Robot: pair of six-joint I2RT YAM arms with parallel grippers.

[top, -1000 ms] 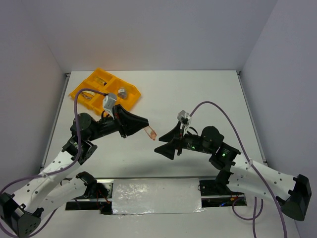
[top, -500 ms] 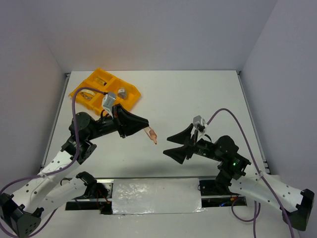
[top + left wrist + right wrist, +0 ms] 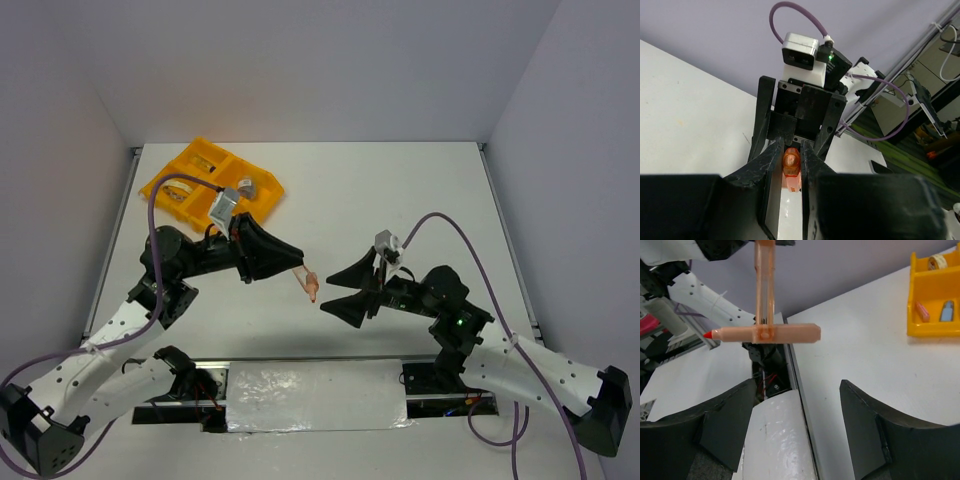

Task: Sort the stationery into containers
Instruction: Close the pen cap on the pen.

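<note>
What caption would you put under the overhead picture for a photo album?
Left gripper holds an orange piece out toward the open right gripper; the orange-yellow tray sits far left.

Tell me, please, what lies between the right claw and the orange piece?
Nothing: the right wrist view shows only air between the right claw and the orange piece.

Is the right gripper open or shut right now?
Open. The right gripper has its fingers far apart in its wrist view and grips nothing; the left gripper holds the orange piece.
</note>
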